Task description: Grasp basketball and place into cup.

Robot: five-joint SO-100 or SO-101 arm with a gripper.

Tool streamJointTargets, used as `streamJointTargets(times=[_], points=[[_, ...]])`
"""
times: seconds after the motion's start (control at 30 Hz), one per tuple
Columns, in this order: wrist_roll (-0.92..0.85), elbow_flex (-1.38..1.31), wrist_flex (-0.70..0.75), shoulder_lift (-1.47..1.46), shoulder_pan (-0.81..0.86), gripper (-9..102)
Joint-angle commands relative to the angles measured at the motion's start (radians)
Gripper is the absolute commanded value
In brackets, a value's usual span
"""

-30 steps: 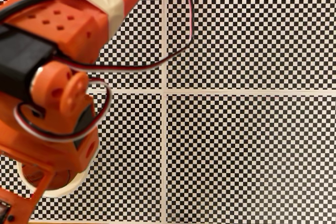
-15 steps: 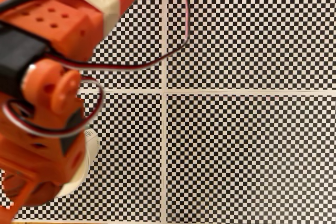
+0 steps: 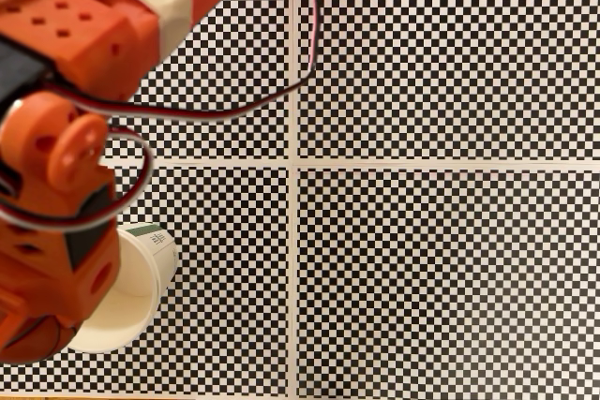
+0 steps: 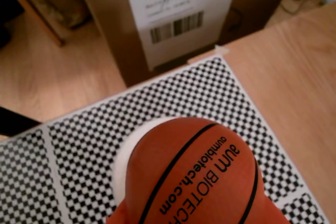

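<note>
Gripper state: cannot tell from either view, since the fingertips are hidden, though the ball sits right at the wrist camera as if carried.

Fixed view. Orange plastic robot arm with a cream band near its top and looping black, red and white cables covers the left side of the frame. Below it lies a black-and-white checkerboard mat, divided by pale seams into four panels. Cream-white paper cup sits at lower left on the mat, its rolled rim and inner wall showing, with a green band and small print on the outer wall at its upper right. The arm's lower end overlaps the cup's left part. A curved, darker orange surface at the very bottom left, under the arm, may be the ball; too little shows to be sure.

Wrist view. Small orange toy basketball with black seam lines and black print fills the lower centre, very close to the lens. A white curved edge, the cup rim, peeks out behind the ball's upper left. Checkerboard mat lies beneath, on a light wooden table. Beyond the table edge stands a brown cardboard box bearing a white label with a barcode. Fingers not distinguishable here.
</note>
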Motion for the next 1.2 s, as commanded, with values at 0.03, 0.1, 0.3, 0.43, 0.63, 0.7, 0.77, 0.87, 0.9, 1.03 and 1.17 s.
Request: streamJointTargets(times=[0.03,0.1,0.3,0.43,0.63,0.7,0.77,0.87,0.9,1.03,1.17], points=[[-0.006,-0.241,-0.029,0.034,-0.005,16],[-0.006,-0.242,-0.034,0.028,-0.012,17],[0.008,-0.244,-0.032,0.018,-0.035,19],[0.018,-0.247,-0.029,0.011,-0.046,20],[0.009,-0.247,-0.035,0.009,-0.049,25],[0.009,-0.247,-0.035,0.008,-0.051,27],[0.017,-0.247,-0.037,0.003,-0.055,29],[0.023,-0.247,-0.04,0.0,-0.06,30],[0.028,-0.247,-0.041,-0.002,-0.063,30],[0.035,-0.247,-0.041,-0.005,-0.067,31],[0.037,-0.249,-0.043,-0.006,-0.071,33]])
